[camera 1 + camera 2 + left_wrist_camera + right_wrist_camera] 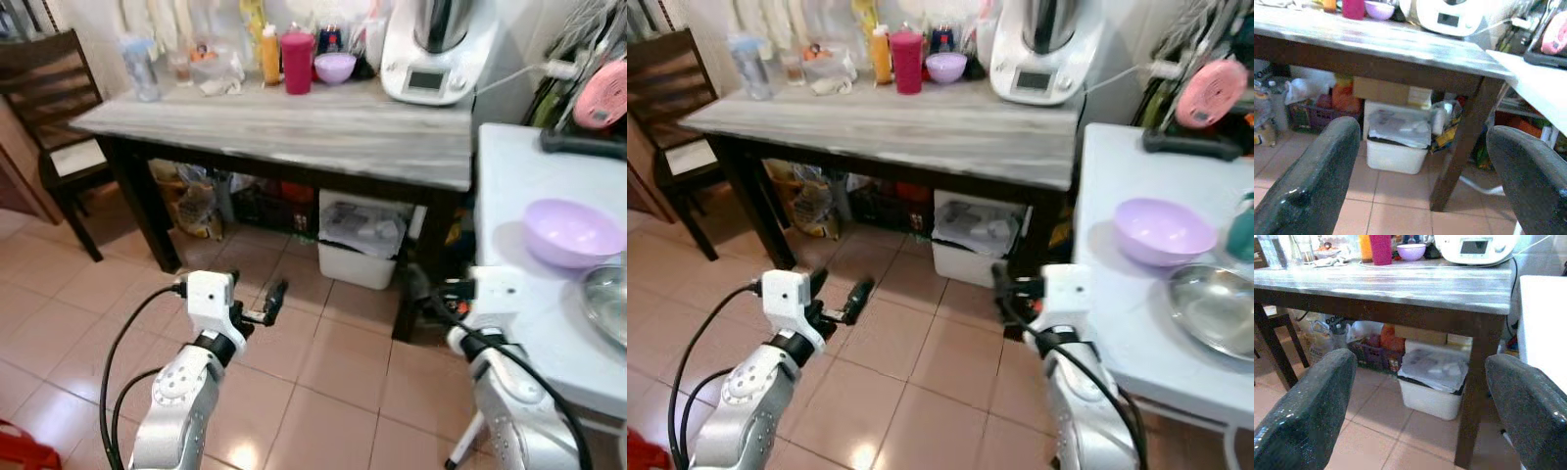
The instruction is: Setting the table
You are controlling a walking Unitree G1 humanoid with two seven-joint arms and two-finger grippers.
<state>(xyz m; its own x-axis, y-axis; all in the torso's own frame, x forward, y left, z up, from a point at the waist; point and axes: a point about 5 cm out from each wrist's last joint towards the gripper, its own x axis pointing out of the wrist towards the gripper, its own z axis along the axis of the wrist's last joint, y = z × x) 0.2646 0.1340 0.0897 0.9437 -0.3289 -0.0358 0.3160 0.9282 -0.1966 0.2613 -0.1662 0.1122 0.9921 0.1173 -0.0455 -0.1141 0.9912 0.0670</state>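
Both claws, left claw (263,300) and right claw (1002,290), gape wide and empty; a glossy lilac plastic bowl (571,232) sits empty on the white counter (509,196).

Two purple bowls (571,233) (335,68), two tables (294,132)

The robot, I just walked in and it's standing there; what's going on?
It faces a grey-topped table with both arms raised over the tiled floor. The left gripper and right gripper are both open and hold nothing. A purple bowl and a metal bowl sit on the white table at its right, untouched.
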